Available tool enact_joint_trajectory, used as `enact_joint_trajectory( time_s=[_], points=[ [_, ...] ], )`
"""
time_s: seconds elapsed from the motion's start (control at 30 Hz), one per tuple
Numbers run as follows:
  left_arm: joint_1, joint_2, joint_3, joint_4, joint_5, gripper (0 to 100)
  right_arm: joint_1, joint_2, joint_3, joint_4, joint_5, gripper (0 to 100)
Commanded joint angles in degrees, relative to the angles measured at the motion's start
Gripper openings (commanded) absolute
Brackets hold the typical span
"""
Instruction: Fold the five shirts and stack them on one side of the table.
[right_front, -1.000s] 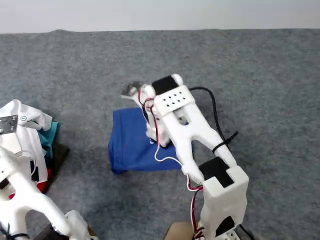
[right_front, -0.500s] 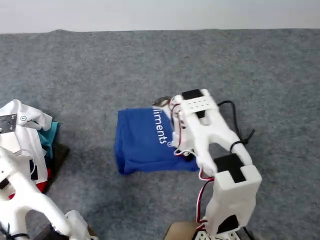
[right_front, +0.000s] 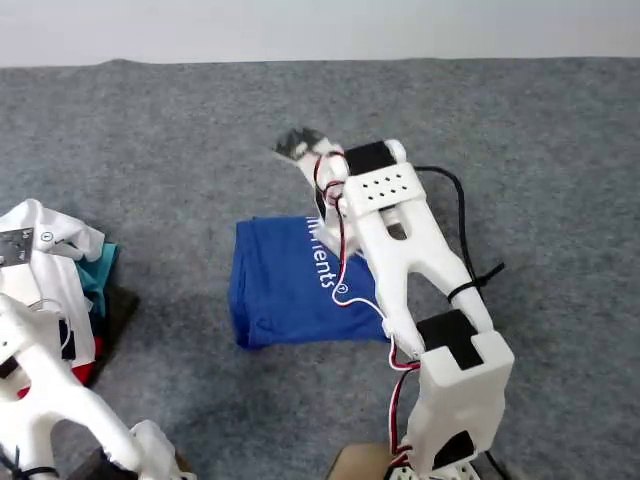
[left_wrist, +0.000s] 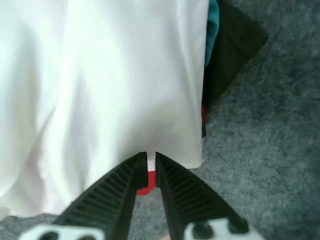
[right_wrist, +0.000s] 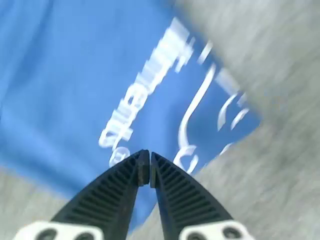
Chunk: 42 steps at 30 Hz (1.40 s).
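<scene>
Shirt (right_front: 280, 290) lies folded mid-table, apart from the stack (right_front: 60, 250). We see the right gripper (right_wrist: 145, 167), clamped shut and empty, is moving just above it; left gripper (left_wrist: 146, 167) sits slightly open over the stack. 1 carry remains.

The table (right_front: 520, 130) is covered in a grey, felt-like mat. A folded blue shirt (right_front: 280, 290) with white lettering lies flat near its middle. Well apart from it, at the left edge of the high view, sits a stack of shirts (right_front: 60, 250), white on top, with teal, black and red edges showing beneath.
</scene>
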Motion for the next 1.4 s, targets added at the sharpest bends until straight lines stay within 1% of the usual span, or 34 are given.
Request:
enact_joint_trajectory(
  time_s=[0.0, 0.07, 0.17, 0.43, 0.53, 0.7, 0.93, 1.03, 1.13, 1.27, 1.37],
  points=[
    [0.44, -0.26, -0.13, -0.88, 0.26, 4, 0.92, 3.3, -3.78, -7.08, -0.44, 0.9],
    [0.44, -0.44, -0.13, -0.7, 0.26, 4, 1.63, 6.55, -3.78, -10.24, -0.44, 0.9],
    [0.26, -0.53, -0.13, -0.53, 0.26, 4, 3.65, 10.86, -3.78, -12.26, -0.44, 0.9],
    [0.35, -0.53, -0.13, -0.44, 0.26, 4, 11.56, 15.6, -5.8, -11.74, -0.44, 0.9],
    [0.44, -0.53, -0.13, -0.44, 0.35, 4, 12.0, 15.25, -7.3, -10.68, -0.44, 0.9],
    [0.44, -0.53, -0.13, -0.44, 0.35, 4, 8.92, 15.25, -13.89, -3.56, -0.44, 0.9],
    [0.44, -0.53, -0.13, -0.44, 0.35, 4, 1.27, 15.25, -25.49, 7.08, -0.7, 0.9],
    [0.44, -0.53, -0.13, -0.44, 0.35, 4, -1.36, 15.78, -28.31, 9.1, -0.7, 0.9],
    [0.44, -0.44, -0.13, -0.44, 0.35, 4, -2.42, 16.48, -28.31, 5.41, -0.7, 0.9],
    [0.44, -0.35, -0.13, -0.53, 0.35, 4, -2.42, 20.79, -28.31, -3.65, -0.44, 0.9],
    [0.44, -0.44, -0.13, -0.53, 0.35, 4, -3.12, 24.66, -28.57, -8.4, -0.44, 0.9]
  ],
)
